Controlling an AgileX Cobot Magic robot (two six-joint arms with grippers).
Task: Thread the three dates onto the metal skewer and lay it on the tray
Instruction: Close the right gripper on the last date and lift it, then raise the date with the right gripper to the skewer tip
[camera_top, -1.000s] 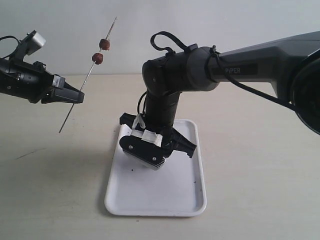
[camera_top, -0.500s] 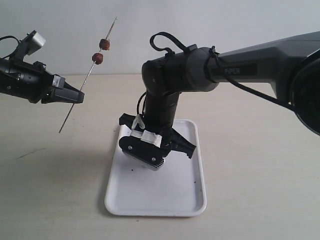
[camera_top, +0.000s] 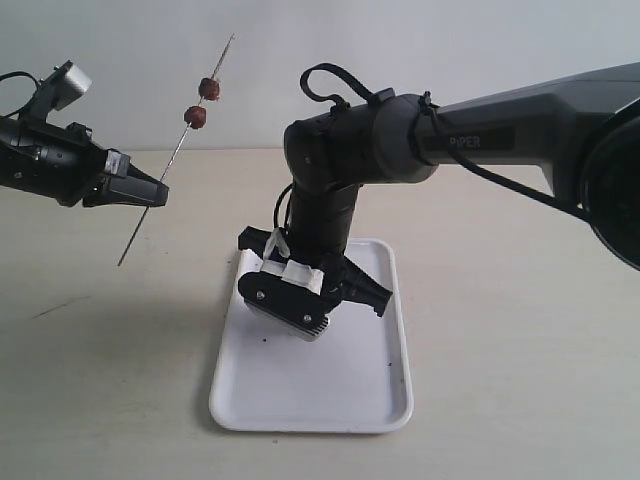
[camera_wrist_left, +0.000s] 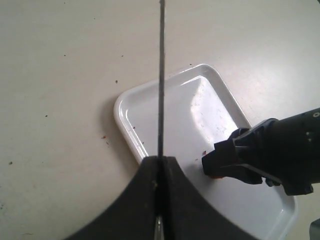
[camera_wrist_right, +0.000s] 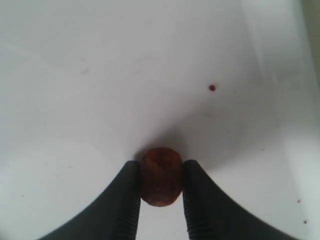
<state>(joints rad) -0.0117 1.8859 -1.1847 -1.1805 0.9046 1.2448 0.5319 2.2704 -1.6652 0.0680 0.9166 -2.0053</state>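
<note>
My left gripper (camera_top: 160, 192) is shut on the metal skewer (camera_top: 180, 146), which slants up to the right in the air at the left. Two dates (camera_top: 196, 117) (camera_top: 210, 89) sit threaded near its upper end. In the left wrist view the skewer (camera_wrist_left: 161, 75) runs straight out from the closed jaws (camera_wrist_left: 160, 159) over the tray (camera_wrist_left: 131, 122). My right gripper (camera_wrist_right: 160, 170) reaches down onto the white tray (camera_top: 360, 400) and is shut on the third date (camera_wrist_right: 160, 176), its fingers pressed against both sides. In the exterior view that date is hidden behind the right wrist.
The right arm (camera_top: 480, 130) stretches in from the right above the table. Small dark crumbs (camera_wrist_right: 212, 88) dot the tray. The pale tabletop (camera_top: 520, 350) surrounds the tray on every side.
</note>
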